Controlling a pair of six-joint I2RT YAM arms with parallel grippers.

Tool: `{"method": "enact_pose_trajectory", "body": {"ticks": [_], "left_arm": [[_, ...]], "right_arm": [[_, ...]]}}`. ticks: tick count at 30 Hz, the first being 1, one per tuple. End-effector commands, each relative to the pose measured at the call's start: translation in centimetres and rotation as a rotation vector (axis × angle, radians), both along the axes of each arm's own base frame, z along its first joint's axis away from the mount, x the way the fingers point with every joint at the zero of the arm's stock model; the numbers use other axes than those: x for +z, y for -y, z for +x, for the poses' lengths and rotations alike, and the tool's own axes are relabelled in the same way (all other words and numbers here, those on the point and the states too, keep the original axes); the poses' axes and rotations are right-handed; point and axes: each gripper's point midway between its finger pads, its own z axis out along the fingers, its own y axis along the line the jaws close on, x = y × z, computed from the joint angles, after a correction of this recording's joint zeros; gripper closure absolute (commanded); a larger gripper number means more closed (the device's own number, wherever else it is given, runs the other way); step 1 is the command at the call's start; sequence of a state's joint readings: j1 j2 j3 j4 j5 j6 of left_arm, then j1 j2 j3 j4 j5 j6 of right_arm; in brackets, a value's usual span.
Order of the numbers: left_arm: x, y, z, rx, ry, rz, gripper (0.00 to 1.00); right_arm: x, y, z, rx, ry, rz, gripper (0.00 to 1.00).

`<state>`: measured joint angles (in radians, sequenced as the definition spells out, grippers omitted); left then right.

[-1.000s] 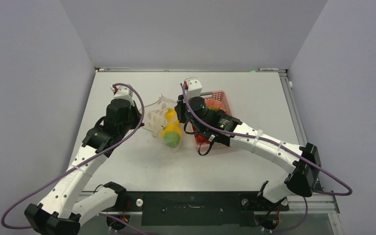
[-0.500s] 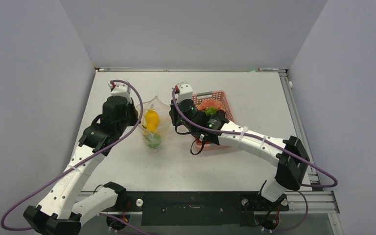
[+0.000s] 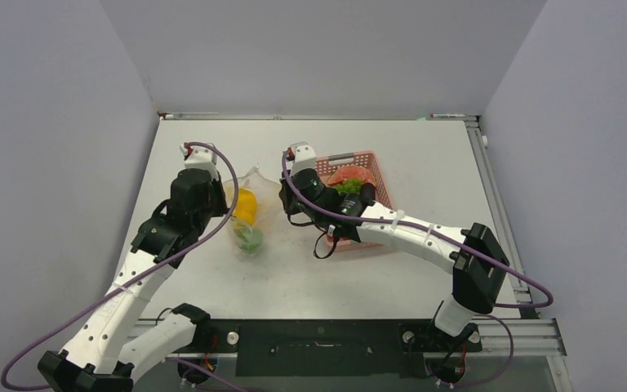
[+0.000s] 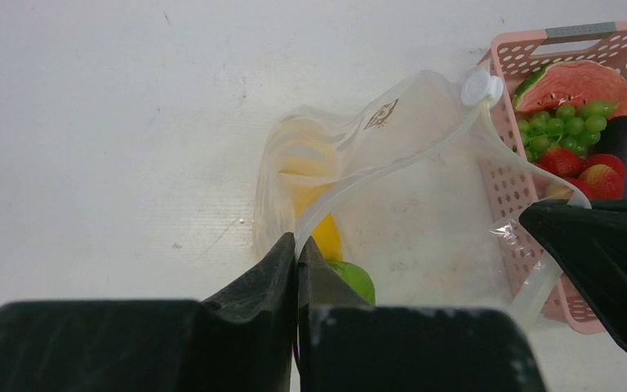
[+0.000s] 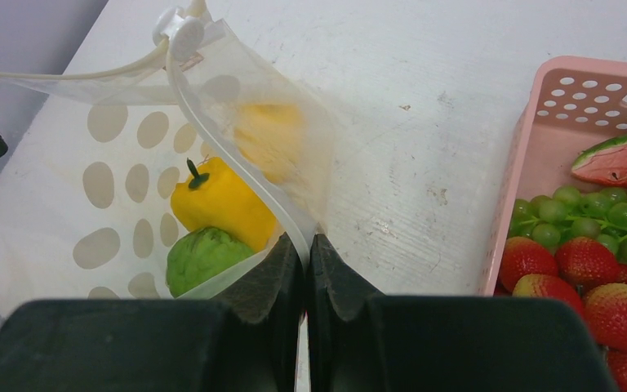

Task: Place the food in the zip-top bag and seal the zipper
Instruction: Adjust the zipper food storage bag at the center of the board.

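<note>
Left gripper [image 4: 296, 245] and right gripper [image 5: 306, 245] each clench an opposite side of the bag's open mouth, with the zipper's slider end free between them. The zip-top bag [image 4: 424, 212] sags between them, holding a yellow bell pepper [image 5: 216, 200] and a green piece [image 5: 204, 255].

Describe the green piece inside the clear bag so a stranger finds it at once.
Find the pink basket; the clear bag is left of it. Inside, against the yellow pepper, lies the green piece: round, wrinkled, the only green thing outside the basket.
</note>
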<state>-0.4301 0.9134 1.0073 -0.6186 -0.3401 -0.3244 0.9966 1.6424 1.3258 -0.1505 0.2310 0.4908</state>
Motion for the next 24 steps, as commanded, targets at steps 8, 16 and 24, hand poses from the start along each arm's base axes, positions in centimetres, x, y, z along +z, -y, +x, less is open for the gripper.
{"method": "enact_pose_trajectory", "body": {"ticks": [8,16,24], "left_arm": [[0.7,0.8,0.9,-0.041,0.079,-0.029,1.00],[0.8,1.0,0.6,-0.052,0.084,-0.041,1.00],[0.8,1.0,0.5,-0.055,0.084,-0.043,1.00]], "right_arm": [[2.1,-0.3,-0.3,0.007,0.024,0.061,0.81],[5.3,0.1,-0.6,0.018,0.061,0.101,0.64],[8.6,3.6,-0.2,-0.067,0.148,0.067,0.44]]}}
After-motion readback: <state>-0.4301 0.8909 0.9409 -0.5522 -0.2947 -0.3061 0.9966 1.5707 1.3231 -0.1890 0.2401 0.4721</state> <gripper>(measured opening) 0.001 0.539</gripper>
